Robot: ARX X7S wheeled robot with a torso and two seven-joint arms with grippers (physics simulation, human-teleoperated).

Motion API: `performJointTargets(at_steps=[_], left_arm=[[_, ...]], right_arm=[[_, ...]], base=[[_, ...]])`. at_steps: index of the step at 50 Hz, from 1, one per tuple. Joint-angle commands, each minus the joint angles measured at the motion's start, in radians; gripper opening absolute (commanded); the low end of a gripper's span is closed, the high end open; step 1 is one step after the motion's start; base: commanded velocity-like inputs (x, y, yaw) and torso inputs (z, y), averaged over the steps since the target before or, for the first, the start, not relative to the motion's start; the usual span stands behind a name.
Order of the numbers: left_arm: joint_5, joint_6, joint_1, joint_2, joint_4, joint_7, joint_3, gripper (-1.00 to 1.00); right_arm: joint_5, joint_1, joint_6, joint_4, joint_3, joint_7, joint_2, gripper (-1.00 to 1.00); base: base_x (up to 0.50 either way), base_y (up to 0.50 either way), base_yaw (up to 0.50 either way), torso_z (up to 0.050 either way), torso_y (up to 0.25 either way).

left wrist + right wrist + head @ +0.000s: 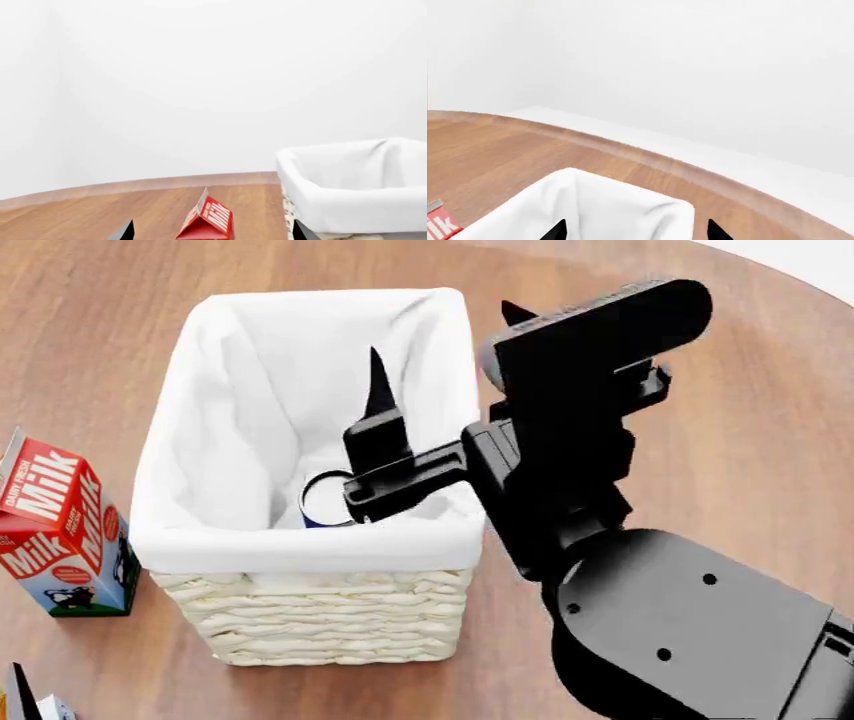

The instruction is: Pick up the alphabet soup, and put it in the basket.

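Alphabet soup (324, 502) lying mid-frame inside basket (320, 625); rigid, smooth can, side-grip if regrasping. Right gripper (441, 350) hovering wide open, empty.

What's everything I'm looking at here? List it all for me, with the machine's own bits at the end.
table: one, brown wood, round-edged, under everything
basket: one, cream wicker with white cloth lining, middle of the table
alphabet soup: one can, blue label and pale top, lying inside the basket, partly hidden by the right gripper
milk carton: one, red and white with a green base, upright on the table, to the left of the basket in the head view
small object: one, white and dark, cut off at the head view's lower left corner; cannot tell what it is
right gripper: one, black, fingers apart above the basket
left gripper: only two black fingertips show, apart, near the milk carton
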Motion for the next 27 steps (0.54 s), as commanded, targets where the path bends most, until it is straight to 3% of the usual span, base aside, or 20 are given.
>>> performJointTargets(at_steps=[1, 2, 8, 17, 21, 27], left_arm=[[-0.001, 0.007, 0.014, -0.005, 0.012, -0.013, -0.013, 1.00], [-0.006, 0.010, 0.011, -0.003, 0.008, -0.014, -0.014, 1.00], [0.009, 0.046, 0.030, -0.003, 0.020, -0.035, -0.032, 1.00], [0.015, 0.077, 0.051, -0.009, 0.033, -0.057, -0.057, 1.00], [0.028, 0.108, 0.071, -0.007, 0.046, -0.075, -0.075, 1.00], [0.091, 0.169, 0.083, 0.010, 0.040, -0.115, -0.100, 1.00]], right_arm=[[-0.539, -0.454, -0.511, -0.176, 0.041, 0.352, 0.259, 1.00], [-0.651, -0.530, -0.584, -0.144, 0.040, 0.416, 0.262, 1.00], [-0.877, -0.727, -0.835, 0.017, 0.068, 0.564, 0.246, 1.00], [-0.974, -0.872, -1.017, 0.152, 0.144, 0.714, 0.229, 1.00], [-0.988, -1.065, -1.027, 0.145, 0.403, 0.629, 0.183, 1.00], [-1.058, -1.132, -1.008, 0.135, 0.517, 0.626, 0.147, 1.00]], base=[[0.00, 0.00, 0.00, 0.000, 0.000], [0.00, 0.00, 0.00, 0.000, 0.000], [0.00, 0.00, 0.00, 0.000, 0.000], [0.00, 0.00, 0.00, 0.000, 0.000], [0.00, 0.00, 0.00, 0.000, 0.000], [0.00, 0.00, 0.00, 0.000, 0.000]])
